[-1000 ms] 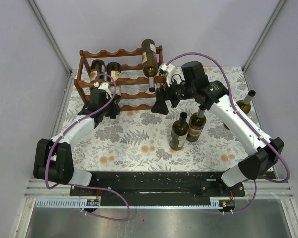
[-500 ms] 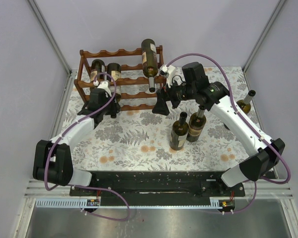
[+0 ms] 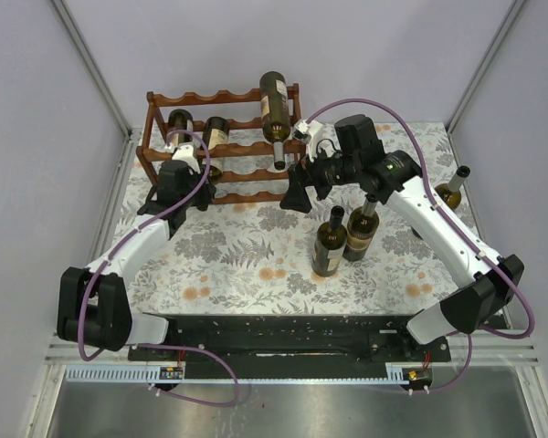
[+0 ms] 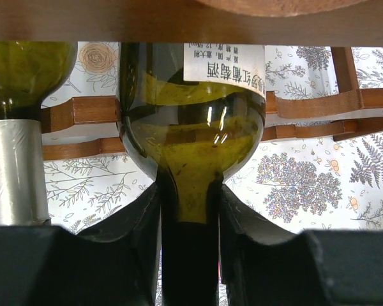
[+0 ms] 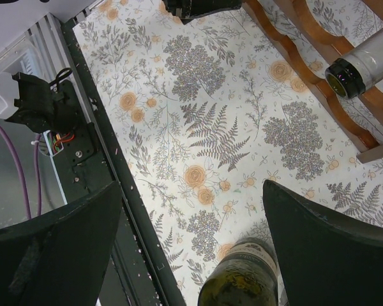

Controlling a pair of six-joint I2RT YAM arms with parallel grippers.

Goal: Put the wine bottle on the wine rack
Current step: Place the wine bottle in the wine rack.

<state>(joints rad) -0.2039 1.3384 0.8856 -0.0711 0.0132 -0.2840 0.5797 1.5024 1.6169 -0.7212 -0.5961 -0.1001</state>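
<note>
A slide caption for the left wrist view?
Left pincer grips the green wine bottle by its neck, among the wine rack rails.

green wine bottle (image 4: 191, 146), white label, lying level across the rails, probably a middle tier, neck pinched in left gripper (image 4: 190, 217), reddish-brown scalloped wine rack (image 3: 210, 97), upright, far left

left pincer (image 4: 190, 205) advanced, wine bottle (image 4: 191, 143) pushed deeper

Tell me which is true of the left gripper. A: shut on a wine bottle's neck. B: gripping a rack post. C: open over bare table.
A: the left wrist view shows the left gripper clamped on the wine bottle at its neck, with the wine rack behind.
</note>
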